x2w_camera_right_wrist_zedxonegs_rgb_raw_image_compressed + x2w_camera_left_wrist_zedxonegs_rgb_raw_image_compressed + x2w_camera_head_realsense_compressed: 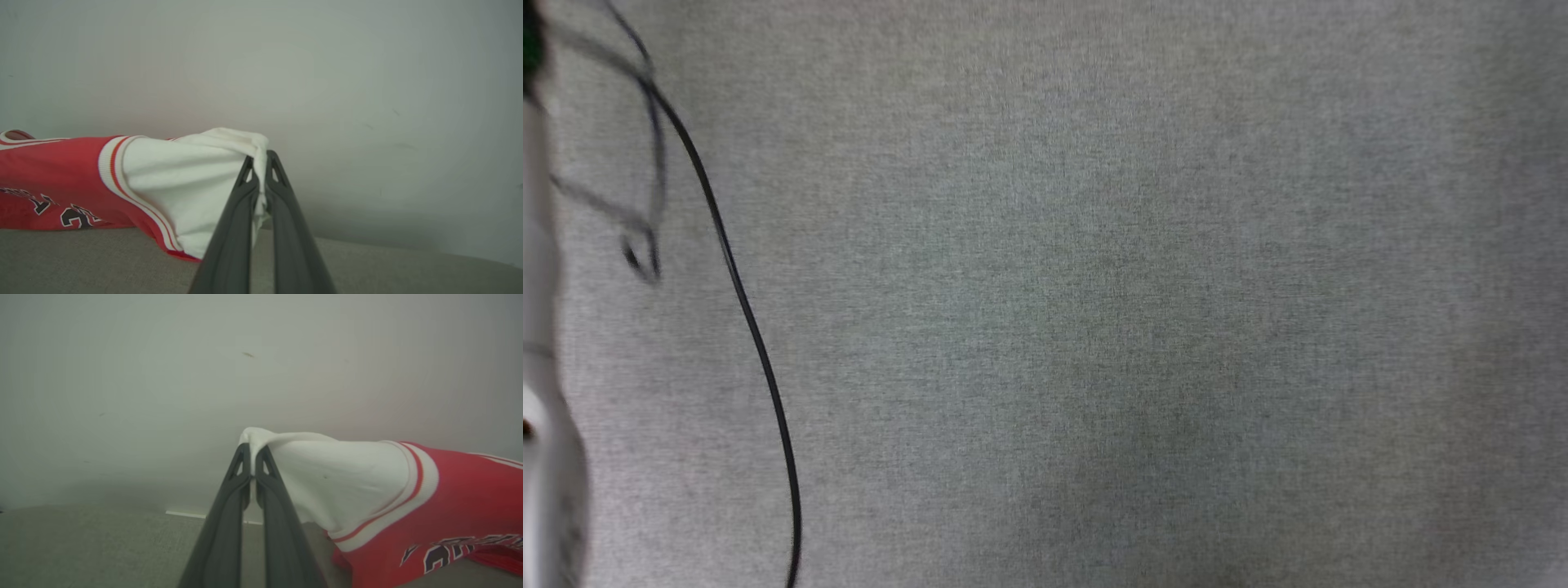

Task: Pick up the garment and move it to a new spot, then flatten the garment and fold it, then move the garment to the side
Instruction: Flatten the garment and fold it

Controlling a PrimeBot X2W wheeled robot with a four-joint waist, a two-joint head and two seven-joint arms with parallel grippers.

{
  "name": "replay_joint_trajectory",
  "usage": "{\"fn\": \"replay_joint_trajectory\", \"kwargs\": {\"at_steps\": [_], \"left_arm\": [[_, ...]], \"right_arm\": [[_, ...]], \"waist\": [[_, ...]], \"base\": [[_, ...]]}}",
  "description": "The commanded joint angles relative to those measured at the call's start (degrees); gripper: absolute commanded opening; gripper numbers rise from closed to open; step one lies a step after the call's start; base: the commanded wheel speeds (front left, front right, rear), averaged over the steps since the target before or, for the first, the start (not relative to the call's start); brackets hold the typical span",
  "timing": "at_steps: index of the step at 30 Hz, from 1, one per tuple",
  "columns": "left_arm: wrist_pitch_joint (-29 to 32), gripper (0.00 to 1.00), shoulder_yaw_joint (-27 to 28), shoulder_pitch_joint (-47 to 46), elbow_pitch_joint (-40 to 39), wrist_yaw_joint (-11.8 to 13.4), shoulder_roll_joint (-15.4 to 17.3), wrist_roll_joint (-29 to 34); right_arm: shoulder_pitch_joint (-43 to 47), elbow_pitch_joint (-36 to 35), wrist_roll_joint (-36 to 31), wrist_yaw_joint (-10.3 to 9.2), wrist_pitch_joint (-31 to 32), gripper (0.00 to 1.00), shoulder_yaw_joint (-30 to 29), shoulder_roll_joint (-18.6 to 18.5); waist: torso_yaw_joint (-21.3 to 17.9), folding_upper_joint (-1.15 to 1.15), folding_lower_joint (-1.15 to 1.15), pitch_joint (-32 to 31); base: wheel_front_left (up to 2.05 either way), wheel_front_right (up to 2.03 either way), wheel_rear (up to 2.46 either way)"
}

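The garment point(457, 486) is red with white sleeves, red-and-white striped trim at the armholes and black, white-outlined lettering. The left gripper point(254, 453) and right gripper point(260, 159) have dark grey fingers. The surface point(1094, 327) is a mottled grey weave, and a black cable point(743, 302) crosses its left side. The wall point(163, 375) is pale grey.

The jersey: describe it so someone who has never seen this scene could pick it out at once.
Start at the grey fabric surface below the pale wall. Strung over it between the left tool and the right tool, each shut on a white sleeve, is the red basketball jersey. Black white-outlined lettering and red-and-white striped armhole trim set it apart from the plain grey around it.
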Motion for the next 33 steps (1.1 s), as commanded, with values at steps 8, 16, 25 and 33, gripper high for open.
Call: {"fn": "replay_joint_trajectory", "kwargs": {"at_steps": [8, 16, 25, 33], "left_arm": [[-3.55, 0.00, 1.34, 25.82, -4.01, -0.54, -2.15, -6.30], [-3.88, 0.00, 2.45, 49.12, -15.58, -0.51, -3.04, -7.34], [-3.76, 0.00, 2.06, 67.76, -25.93, 1.22, -3.24, -5.91], [-1.31, 0.00, 1.11, 80.21, -32.68, 5.50, -3.00, -5.06]], "right_arm": [[25.09, -4.74, 9.69, -0.08, -3.85, 0.00, 4.69, -3.98], [45.98, -11.07, 11.51, -0.09, -4.67, 0.00, 2.90, -4.57], [65.10, -19.34, 7.04, -0.09, -2.93, 0.00, -4.59, -2.42], [80.38, -27.47, 0.96, -0.09, 0.29, 0.00, -12.61, 4.08]], "waist": [[0.67, 0.00, -0.01, -9.17], [0.77, 0.00, -0.01, -16.78], [1.34, 0.00, -0.01, -25.04], [1.79, 0.00, -0.01, -29.97]], "base": [[0.00, 0.00, 0.00], [0.00, 0.00, 0.00], [0.00, 0.00, 0.00], [0.00, 0.00, 0.00]]}}
